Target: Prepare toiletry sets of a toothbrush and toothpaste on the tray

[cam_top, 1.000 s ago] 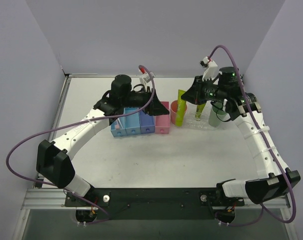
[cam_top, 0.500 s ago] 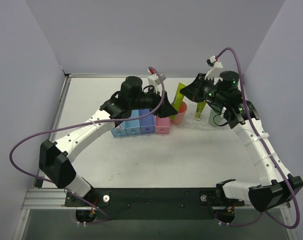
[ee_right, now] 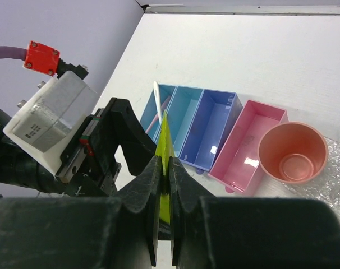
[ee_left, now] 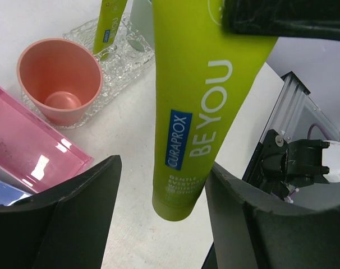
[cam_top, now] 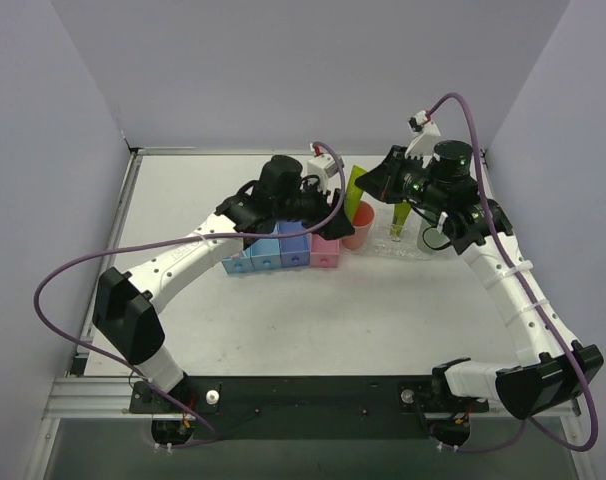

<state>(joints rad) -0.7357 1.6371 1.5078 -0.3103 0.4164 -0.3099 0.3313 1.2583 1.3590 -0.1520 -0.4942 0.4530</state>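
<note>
Presently a toothpaste [ee_left: 198, 112] is held in the air above the bench [cam_top: 363, 310], near the tray [ee_left: 125, 61] and not yet on it. It is pinched at its flat end by the right claw [ee_right: 165, 168], which is closed on it. The left claw [ee_left: 161, 168] is set around the cap end with its fingers wide apart, and no touch on the tube is seen.

The step in hand is judged to be a passing of the tube between the two claws. For the next move, the left fingers need to be closed on the tube before it is let go by the right claw; otherwise it can be dropped beside the cup [ee_left: 60, 78].

Two tubes are counted: the held one and a second toothpaste [ee_left: 109, 25], standing upright at the tray. Two toothbrushes are seen, lying in the end one of three blue bins [ee_right: 184, 120], farthest from the pink box [ee_right: 248, 143]. One box, one pink cup and one tray are counted. No full set is judged to be ready yet.
</note>
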